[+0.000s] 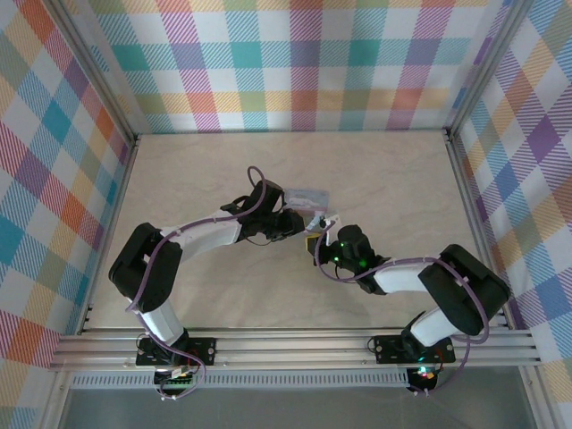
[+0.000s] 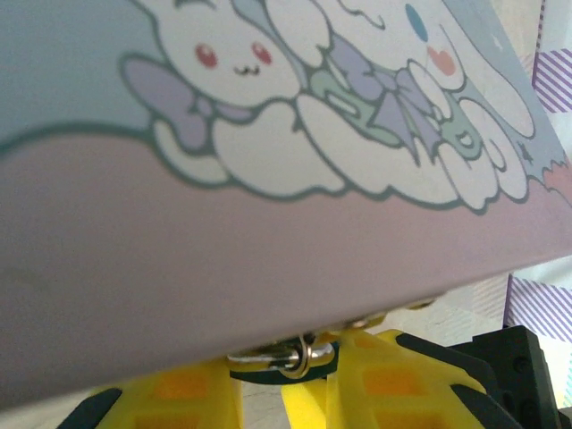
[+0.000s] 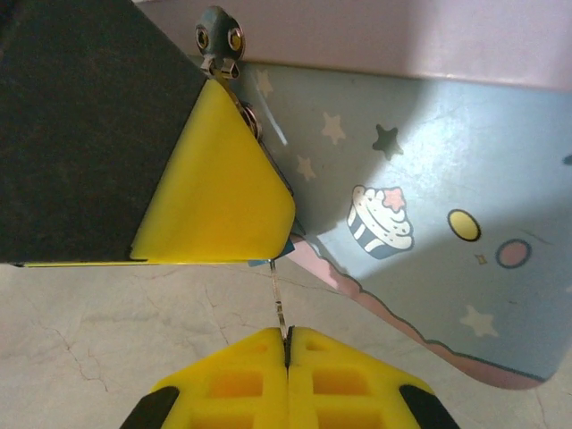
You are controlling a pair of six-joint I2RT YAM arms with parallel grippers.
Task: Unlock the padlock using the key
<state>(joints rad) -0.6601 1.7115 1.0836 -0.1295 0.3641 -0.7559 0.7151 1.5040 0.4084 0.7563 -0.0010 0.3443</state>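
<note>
- The pale, marbled counter (image 1: pixel 223 179) carries everything; both arms reach in to meet near its middle.
- The pale blue tin (image 2: pixel 268 223) with cartoon rabbits printed on it stands just beyond the two pincers; its side panel shows a cupcake and stars in the right wrist view.
- The left pincer (image 2: pixel 284 393) sits at the tin's lower edge; its yellow fingers (image 2: pixel 188 393) are drawn close and clamped on the padlock.
- The right pincer (image 3: pixel 288 371) is just below the left one; its fingers are pressed together, pinching the key by its lower end.
- The padlock (image 2: pixel 288 362) is a small dark body with a silvery loop; it hangs at the tin's clasp, between the left fingers.
- The key (image 3: pixel 278 299) is a thin metal sliver; it stands upright from the right fingertips and reaches the underside of the left pincer's yellow finger (image 3: pixel 214 188), where the lock sits; whether it is in the keyhole I cannot tell.
</note>
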